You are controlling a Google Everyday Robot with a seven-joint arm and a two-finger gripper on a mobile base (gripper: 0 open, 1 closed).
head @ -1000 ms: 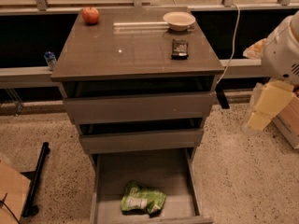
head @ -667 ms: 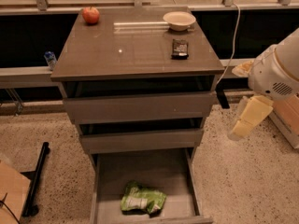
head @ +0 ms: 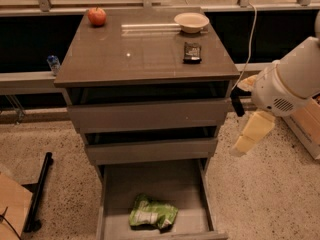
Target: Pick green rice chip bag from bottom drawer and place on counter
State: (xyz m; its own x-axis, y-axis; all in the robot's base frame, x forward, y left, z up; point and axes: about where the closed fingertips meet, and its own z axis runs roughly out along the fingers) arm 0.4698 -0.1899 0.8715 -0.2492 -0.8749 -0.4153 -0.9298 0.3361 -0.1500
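The green rice chip bag (head: 152, 213) is crumpled light-green foil with a white label patch. It lies on the grey floor of the open bottom drawer (head: 150, 184), near its front edge. The counter (head: 135, 54) is the glossy grey-brown top of the cabinet. My gripper (head: 248, 135) is cream-coloured and hangs below the white arm joint (head: 285, 86), to the right of the cabinet at the height of the middle drawer. It is well above and to the right of the bag and holds nothing that I can see.
On the counter are a red apple (head: 97, 16) at the back left, a white bowl (head: 191, 21) at the back right and a small black packet (head: 192, 52). The two upper drawers (head: 150, 115) are slightly open. A cardboard box (head: 305, 121) stands at the right.
My arm and gripper have moved left and down, closer to the cabinet's right side. The bag and the things on the counter have not moved.
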